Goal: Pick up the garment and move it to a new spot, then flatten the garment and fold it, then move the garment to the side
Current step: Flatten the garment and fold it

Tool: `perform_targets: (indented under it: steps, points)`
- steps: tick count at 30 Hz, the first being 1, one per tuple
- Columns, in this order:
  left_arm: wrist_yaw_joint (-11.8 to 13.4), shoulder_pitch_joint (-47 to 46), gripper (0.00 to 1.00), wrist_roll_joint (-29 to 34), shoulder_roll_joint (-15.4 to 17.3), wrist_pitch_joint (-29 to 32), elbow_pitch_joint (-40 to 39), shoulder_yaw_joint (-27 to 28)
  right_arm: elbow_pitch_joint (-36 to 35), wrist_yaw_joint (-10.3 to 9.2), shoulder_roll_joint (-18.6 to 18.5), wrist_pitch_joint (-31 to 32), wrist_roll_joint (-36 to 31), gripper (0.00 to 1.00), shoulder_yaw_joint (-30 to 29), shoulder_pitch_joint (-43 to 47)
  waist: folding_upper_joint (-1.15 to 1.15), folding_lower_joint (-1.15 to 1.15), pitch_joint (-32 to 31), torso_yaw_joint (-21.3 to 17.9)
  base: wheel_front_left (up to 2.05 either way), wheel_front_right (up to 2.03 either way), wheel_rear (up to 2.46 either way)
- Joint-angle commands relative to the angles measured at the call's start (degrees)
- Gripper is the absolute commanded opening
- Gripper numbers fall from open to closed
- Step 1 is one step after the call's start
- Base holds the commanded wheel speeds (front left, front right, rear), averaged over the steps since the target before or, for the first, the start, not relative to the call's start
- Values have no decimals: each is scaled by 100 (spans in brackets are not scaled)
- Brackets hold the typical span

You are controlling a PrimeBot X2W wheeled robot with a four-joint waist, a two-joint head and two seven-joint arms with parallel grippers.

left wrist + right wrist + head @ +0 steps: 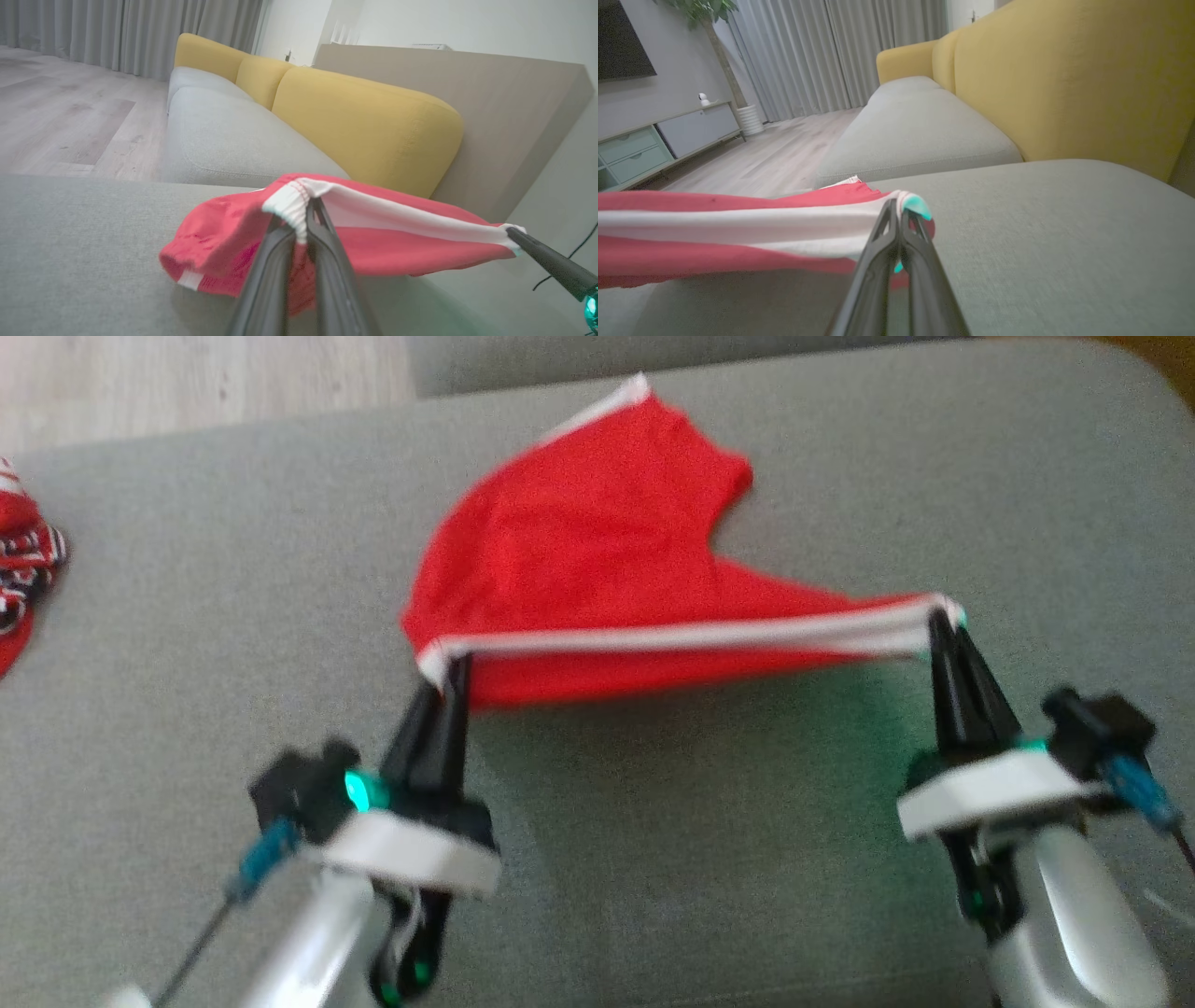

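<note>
A pair of red shorts with a white side stripe hangs stretched over the grey sofa seat. My left gripper is shut on the stripe's waist end, and my right gripper is shut on its hem end. The stripe runs taut between them while the other leg trails back onto the cushion. In the left wrist view the fingers pinch the gathered white stripe and the right gripper's tip holds the far end. In the right wrist view the gripper pinches the stripe.
Another red and white striped garment lies at the seat's left edge. Yellow back cushions line the sofa, and a second grey seat adjoins. Wood floor lies beyond, with a TV cabinet and a potted plant.
</note>
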Motion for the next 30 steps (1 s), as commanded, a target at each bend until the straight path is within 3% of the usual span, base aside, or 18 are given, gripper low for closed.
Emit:
perform_targets:
  steps: [1, 11, 15, 20, 30]
  points:
    - [49, 89, 0, 72, 42, -55, -334, 283, -369, 37, -5, 77, -21, 0, -1, 156, 0, 1, -259, -7, 0, 0, 0]
    - [339, 1950, 0, -60, -135, 44, -1412, 97, -2724, 37, 130, 1343, -297, 0, -500, 2010, 0, 1, -754, 77, 0, 0, 0]
    - [303, 2008, 0, -207, -272, 143, -1325, -10, -2883, 37, 139, 1576, -345, 0, -546, 2023, 0, 1, -639, 262, 0, 0, 0]
    - [226, 1648, 0, -466, -584, 217, -886, -21, -2589, 37, -13, 1804, -316, 0, -461, 1352, 0, 1, -244, 663, 0, 0, 0]
    - [390, 55, 0, -1234, -910, 176, 311, -13, -811, 37, -785, 2079, -289, 0, 42, -1022, 0, 1, 691, 1448, 0, 0, 0]
